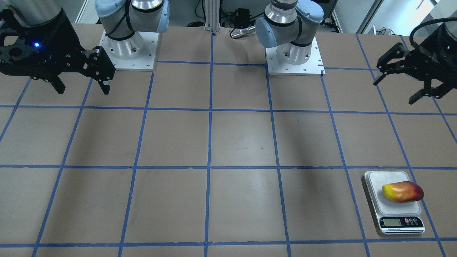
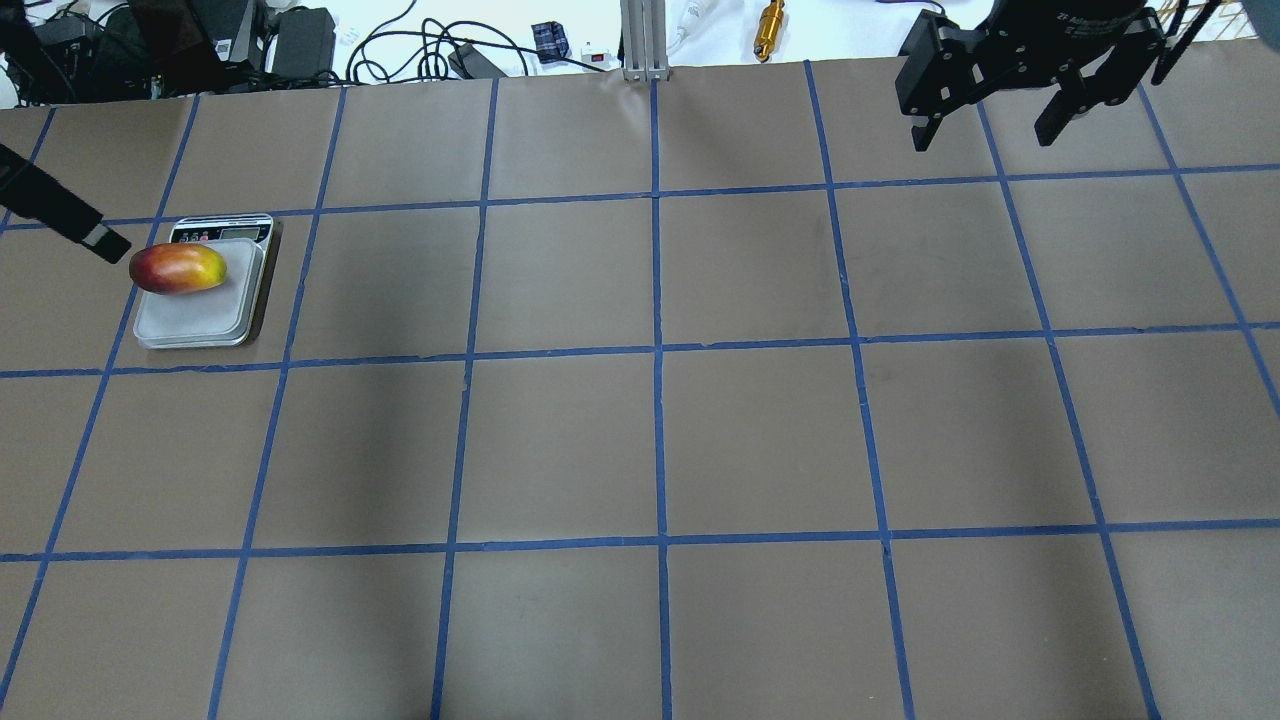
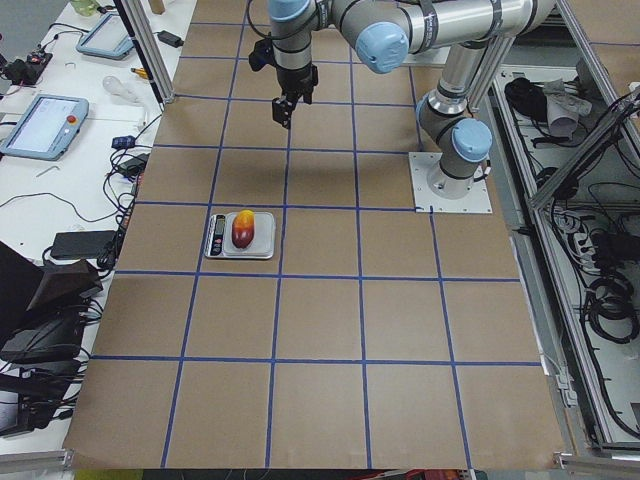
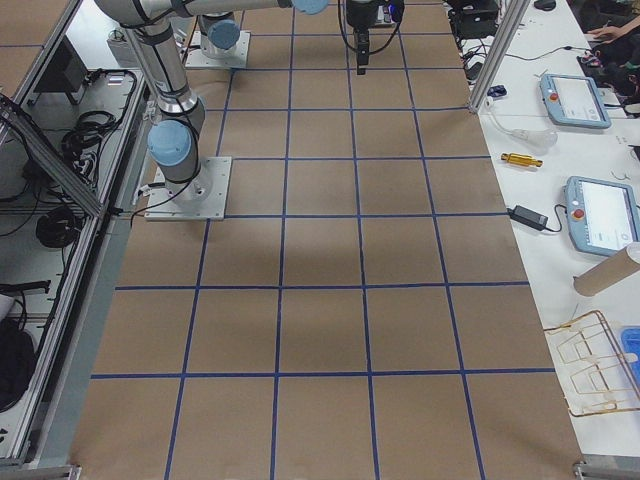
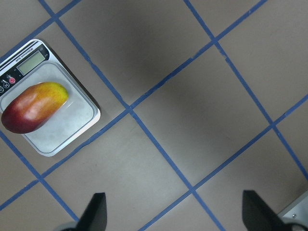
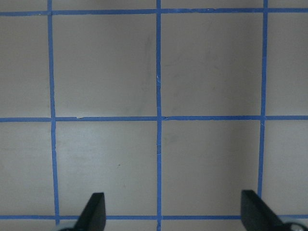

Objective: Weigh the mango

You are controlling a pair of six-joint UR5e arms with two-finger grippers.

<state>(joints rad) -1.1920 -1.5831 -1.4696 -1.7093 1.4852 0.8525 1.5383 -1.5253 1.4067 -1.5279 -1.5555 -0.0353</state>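
Note:
The mango, yellow at one end and red at the other, lies on its side on the platform of a small digital scale at the table's left end. It also shows in the overhead view and the left wrist view, on the scale. My left gripper is open and empty. It hangs high above the table, apart from the mango; its fingertips frame bare table. My right gripper is open and empty, high over the right end.
The table is brown paper with a blue tape grid. The two arm bases stand at the robot's edge. Cables and a gold cylinder lie beyond the far edge. Teach pendants lie on a side bench.

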